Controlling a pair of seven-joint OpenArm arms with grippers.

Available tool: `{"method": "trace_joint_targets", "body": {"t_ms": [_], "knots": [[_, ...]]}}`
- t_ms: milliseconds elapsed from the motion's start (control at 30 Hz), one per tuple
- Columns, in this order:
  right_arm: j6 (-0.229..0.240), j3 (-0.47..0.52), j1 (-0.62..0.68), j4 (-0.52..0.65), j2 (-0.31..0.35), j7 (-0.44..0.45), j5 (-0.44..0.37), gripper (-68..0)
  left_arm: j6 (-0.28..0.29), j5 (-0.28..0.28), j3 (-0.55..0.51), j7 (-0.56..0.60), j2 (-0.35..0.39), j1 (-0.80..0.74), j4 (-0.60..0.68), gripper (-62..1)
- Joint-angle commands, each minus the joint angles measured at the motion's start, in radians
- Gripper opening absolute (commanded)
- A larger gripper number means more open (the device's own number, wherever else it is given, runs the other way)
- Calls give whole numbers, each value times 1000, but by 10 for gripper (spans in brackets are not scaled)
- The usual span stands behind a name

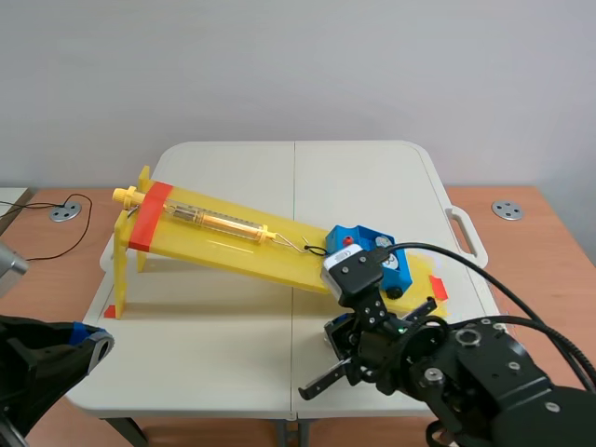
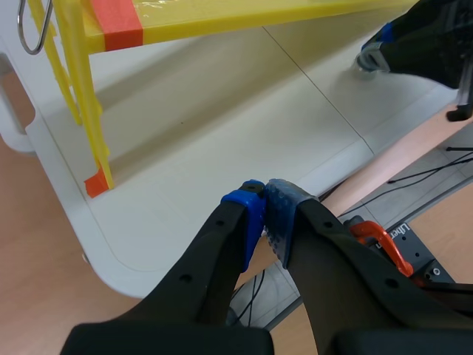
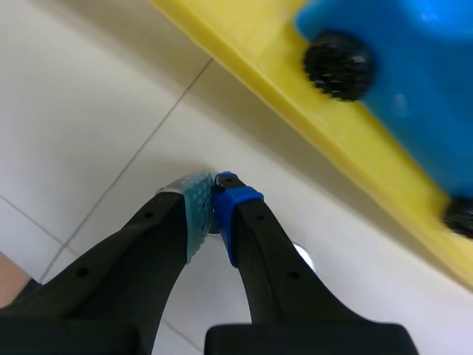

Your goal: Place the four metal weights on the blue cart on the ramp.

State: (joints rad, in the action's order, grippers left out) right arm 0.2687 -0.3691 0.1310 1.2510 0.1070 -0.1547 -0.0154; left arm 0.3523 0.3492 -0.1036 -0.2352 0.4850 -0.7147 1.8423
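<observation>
right gripper hanging, fingers pressed together, just below the ramp | left gripper likewise closed, off ramp's tall end | blue cart sitting at ramp's low end | probable metal weight glinting beside right gripper: likely dense, slick; pinching opposite flanks advised

One each: ramp, cart, perhaps weight

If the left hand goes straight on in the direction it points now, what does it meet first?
Probably the bare white table, near its edge and short of the ramp's yellow leg. The shut left hand points forward and down, but depth is hard to judge.
</observation>
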Motion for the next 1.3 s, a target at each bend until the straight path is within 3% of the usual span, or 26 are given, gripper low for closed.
{"method": "trace_joint_targets", "body": {"t_ms": [0,300,700,867,1067,1267], "knots": [[-21,-16,-9,204,59,53,-57,-669,10,74,-18,103,-8,4,73,-558],[-17,26,156,505,148,-39,-155,-669,10,74,-18,103,-8,4,73,-558],[-6,312,298,790,156,-185,-441,-669,10,74,-18,104,-8,4,73,-558],[16,435,296,812,149,-195,-573,-669,10,74,-18,104,-8,4,73,-558],[10,495,227,786,87,-195,-589,-669,10,74,-18,103,-8,3,73,-558],[10,493,105,659,14,-191,-593,-669,10,74,-18,103,-8,3,73,-558]]}}
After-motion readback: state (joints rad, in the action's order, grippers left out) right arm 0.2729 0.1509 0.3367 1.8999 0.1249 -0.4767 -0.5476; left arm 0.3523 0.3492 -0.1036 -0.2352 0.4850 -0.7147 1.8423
